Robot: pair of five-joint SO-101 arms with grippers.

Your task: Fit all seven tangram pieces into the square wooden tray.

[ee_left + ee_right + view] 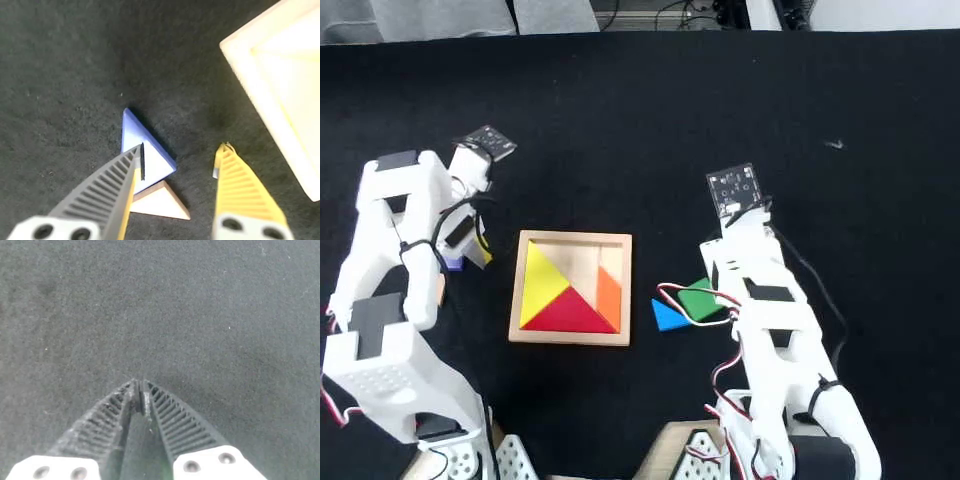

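Tangram pieces lie both in and beside the square wooden tray (570, 238), which sits on the black cloth (650, 120) between the two arms. In the tray, the red triangle (570, 313) lies along the near rim. The yellow triangle (542, 285) and an orange piece (608, 290) lie beyond it, and bare wood shows at the far side. Just right of the tray, a blue piece (667, 315) and a green piece (698, 298) touch, partly under the right arm (770, 320).

The left wrist view adds detail left of the tray. A pale triangle (160, 202) lies nearest, against a violet-blue triangle (147, 150), and the tray's corner is farther off. The left gripper (180, 149) is spread wide and holds nothing. Its grey finger (110, 185) is over the violet-blue triangle and its yellow finger (240, 185) is over the cloth.

The right gripper (139, 386) is closed tip to tip, empty, above bare cloth. No print is legible.
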